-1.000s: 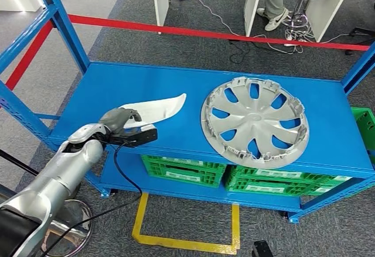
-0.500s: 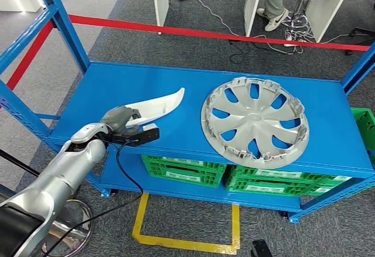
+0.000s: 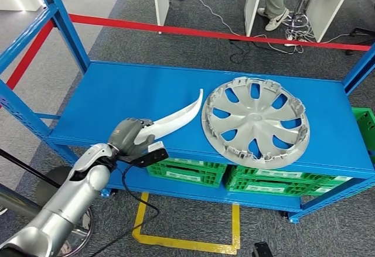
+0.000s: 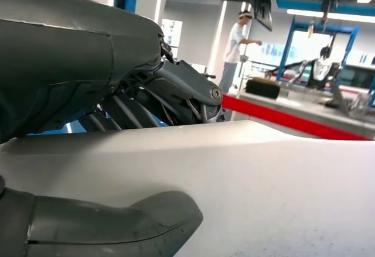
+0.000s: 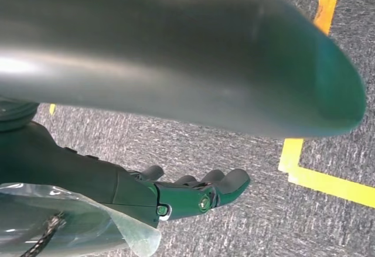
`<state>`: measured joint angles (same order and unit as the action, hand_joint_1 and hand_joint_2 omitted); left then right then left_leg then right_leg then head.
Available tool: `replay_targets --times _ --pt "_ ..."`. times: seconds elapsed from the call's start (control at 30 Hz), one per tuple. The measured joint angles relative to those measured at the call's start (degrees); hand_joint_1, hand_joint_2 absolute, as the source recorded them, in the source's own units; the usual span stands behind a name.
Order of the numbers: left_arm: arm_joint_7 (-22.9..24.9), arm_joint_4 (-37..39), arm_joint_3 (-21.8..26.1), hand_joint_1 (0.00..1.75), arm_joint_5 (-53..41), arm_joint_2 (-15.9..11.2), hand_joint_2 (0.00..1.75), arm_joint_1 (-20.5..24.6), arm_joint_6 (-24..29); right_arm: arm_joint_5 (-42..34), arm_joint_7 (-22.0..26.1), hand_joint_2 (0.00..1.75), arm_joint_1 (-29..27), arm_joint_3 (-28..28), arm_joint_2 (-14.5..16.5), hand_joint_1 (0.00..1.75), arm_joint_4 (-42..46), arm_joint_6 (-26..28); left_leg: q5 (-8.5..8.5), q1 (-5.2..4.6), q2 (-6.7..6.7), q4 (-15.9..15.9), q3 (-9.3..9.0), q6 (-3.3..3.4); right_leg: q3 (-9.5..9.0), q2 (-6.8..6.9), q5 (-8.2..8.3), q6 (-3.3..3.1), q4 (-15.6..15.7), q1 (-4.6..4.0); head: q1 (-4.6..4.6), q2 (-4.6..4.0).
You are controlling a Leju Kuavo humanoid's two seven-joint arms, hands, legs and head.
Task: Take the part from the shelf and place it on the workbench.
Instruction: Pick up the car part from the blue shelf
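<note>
- My left hand (image 3: 128,137), at lower left of the head view, is gripping the white curved part (image 3: 177,118) by its near end; the left wrist view is showing my thumb and fingers (image 4: 177,93) clamping opposite faces of it.
- The part is angling up to the right, its tip hanging just beside the silver wheel cover (image 3: 255,121), probably lifted to clear the blue shelf (image 3: 132,93).
- My right hand (image 5: 194,195) is hanging over grey carpet, fingers loosely extended, holding nothing.
- Green crates (image 3: 186,169) are sitting beneath the shelf, centre frame.
</note>
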<state>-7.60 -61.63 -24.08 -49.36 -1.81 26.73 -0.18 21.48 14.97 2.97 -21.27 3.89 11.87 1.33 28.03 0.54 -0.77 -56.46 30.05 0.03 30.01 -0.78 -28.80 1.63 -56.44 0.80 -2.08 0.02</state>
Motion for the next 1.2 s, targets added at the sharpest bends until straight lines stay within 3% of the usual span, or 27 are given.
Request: replay_targets --times 0.1,0.23,0.37,0.43,0.53,0.57,0.6,0.63,0.67,0.73,0.8,0.9,0.93,1.0,1.07,1.1,1.13,1.2 --pt "-4.3 -7.0 1.0 1.75 2.9 0.5 1.75 -5.1 1.8 -0.4 0.3 0.00 -0.2 -0.5 0.2 0.00 0.0 0.7 0.04 -0.05 0.02 0.0 0.00 0.02 0.01 -0.03 0.01 0.01 0.0 0.04 0.02 0.01" --pt "-10.5 -20.0 1.3 1.75 4.5 2.6 1.75 -16.4 7.3 -0.8 1.1 0.00 -0.8 -1.7 0.7 0.00 0.0 1.6 0.34 -0.28 0.03 -0.4 0.01 0.45 -0.02 -0.04 -0.05 0.16 0.1 0.34 0.06 0.01" --pt "-12.8 -30.2 0.3 1.75 3.6 4.5 1.75 -25.8 13.2 -1.4 2.5 0.00 -1.3 -2.9 1.0 0.00 -0.1 1.8 -0.10 -0.35 0.13 0.0 -0.07 1.14 -0.01 -0.02 0.08 0.82 0.3 0.58 0.08 0.01" --pt "-13.4 -33.4 -0.1 1.75 3.3 5.3 1.75 -28.4 15.2 -1.6 3.1 0.00 -1.3 -3.5 1.0 0.00 -0.1 1.7 -0.83 -0.06 0.41 1.0 -0.25 1.76 0.80 0.16 -1.60 1.09 -1.3 0.51 -0.06 0.01" --pt "-13.7 -36.1 -0.3 1.75 3.1 6.0 1.75 -30.9 15.9 -1.6 3.3 0.00 -1.3 -4.2 1.0 0.00 -0.1 1.7 -1.33 0.10 0.69 1.4 0.05 2.09 5.07 0.32 -7.24 1.48 -11.5 0.59 -0.37 0.01" --pt "-13.7 -36.6 -0.3 1.75 3.1 6.2 1.75 -31.5 16.0 -1.7 3.4 0.00 -1.4 -4.3 1.0 0.00 -0.1 1.7 -1.41 0.12 0.74 1.3 0.18 2.00 6.20 0.33 -8.17 1.70 -14.4 0.71 -0.38 0.01" --pt "-13.7 -37.0 -0.3 1.75 3.0 6.2 1.75 -32.0 16.0 -1.7 3.4 0.00 -1.4 -4.4 1.0 0.00 -0.1 1.7 -1.51 0.19 0.77 1.3 0.31 1.85 6.41 0.37 -7.92 1.92 -15.4 0.88 -0.37 0.01" --pt "-13.7 -37.4 -0.3 1.75 3.0 6.3 1.75 -32.3 16.0 -1.7 3.4 0.00 -1.5 -4.4 1.0 0.00 -0.1 1.7 -1.60 0.30 0.77 1.2 0.42 1.67 5.51 0.43 -6.56 2.15 -14.0 1.09 -0.37 0.01" --pt "-13.7 -37.7 -0.3 1.75 3.0 6.3 1.75 -32.5 16.0 -1.7 3.4 0.00 -1.5 -4.5 1.0 0.00 -0.1 1.7 -1.62 0.49 0.75 1.0 0.54 1.39 3.61 0.53 -4.50 2.42 -10.6 1.35 -0.37 0.01" --pt "-14.0 -38.2 -0.3 1.75 3.4 6.5 1.75 -32.6 16.2 -1.7 3.5 0.00 -1.3 -4.6 1.0 0.00 -0.1 1.7 -1.56 0.63 0.63 0.2 1.10 0.52 -0.43 0.44 -1.98 2.79 -3.4 1.54 -0.55 0.01" --pt "-15.0 -38.8 -0.2 1.75 4.4 6.8 1.75 -33.2 16.9 -1.7 3.8 0.00 -1.1 -4.8 1.1 0.00 -0.1 1.7 -1.69 0.47 0.52 -0.5 1.74 -0.45 -1.67 0.15 -1.90 2.33 -1.0 1.42 -0.57 0.01" --pt "-17.2 -39.7 -0.2 1.75 6.4 7.6 1.75 -34.8 19.2 -1.9 4.5 0.00 -1.3 -5.4 1.1 0.00 -0.1 1.7 -1.46 0.65 0.52 -1.2 2.40 -1.42 -0.49 0.20 -1.56 0.62 -1.4 1.22 -0.20 0.01" --pt "-17.7 -39.9 -0.2 1.75 6.8 7.8 1.75 -35.3 19.9 -1.9 4.8 0.00 -1.4 -5.6 1.1 0.00 -0.1 1.6 -0.14 0.76 0.56 -2.4 2.99 -1.61 -0.07 0.33 -1.25 -0.01 -1.4 1.16 -0.11 0.01" --pt "-18.7 -40.1 -0.2 1.75 7.0 8.2 1.75 -36.1 21.2 -1.9 5.1 0.00 -1.4 -5.9 1.1 0.00 -0.1 1.6 4.61 0.77 0.63 -8.1 5.09 -1.76 0.77 0.61 -0.48 -1.03 -1.4 0.89 0.21 0.01" --pt "-19.5 -40.1 -0.3 1.75 7.0 8.5 1.75 -36.7 22.6 -1.9 5.4 0.00 -1.5 -6.1 1.1 0.00 -0.1 1.5 8.49 0.61 0.63 -15.1 6.99 -1.58 1.84 0.89 0.27 -1.55 -1.5 0.36 0.35 0.01" --pt "-19.8 -40.1 -0.3 1.75 7.1 8.5 1.75 -37.0 23.2 -1.9 5.4 0.00 -1.6 -6.3 1.1 0.00 -0.1 1.5 8.84 0.47 0.63 -16.9 7.02 -1.32 2.35 0.99 0.66 -1.73 -1.5 0.05 0.35 0.01" --pt "-20.1 -40.1 -0.4 1.75 7.1 8.6 1.75 -37.2 23.9 -2.0 5.4 0.00 -1.6 -6.5 1.1 0.00 -0.1 1.4 8.01 0.26 0.63 -16.5 6.09 -0.89 2.82 1.04 1.05 -1.86 -1.5 -0.29 0.34 0.01" --pt "-20.5 -40.0 -0.5 1.75 7.3 8.6 1.75 -37.4 25.3 -2.0 5.4 0.00 -1.6 -6.8 1.1 0.00 -0.1 1.3 4.76 -0.45 0.62 -10.3 1.70 0.63 3.58 1.02 1.80 -2.07 -1.5 -0.85 0.33 0.01"
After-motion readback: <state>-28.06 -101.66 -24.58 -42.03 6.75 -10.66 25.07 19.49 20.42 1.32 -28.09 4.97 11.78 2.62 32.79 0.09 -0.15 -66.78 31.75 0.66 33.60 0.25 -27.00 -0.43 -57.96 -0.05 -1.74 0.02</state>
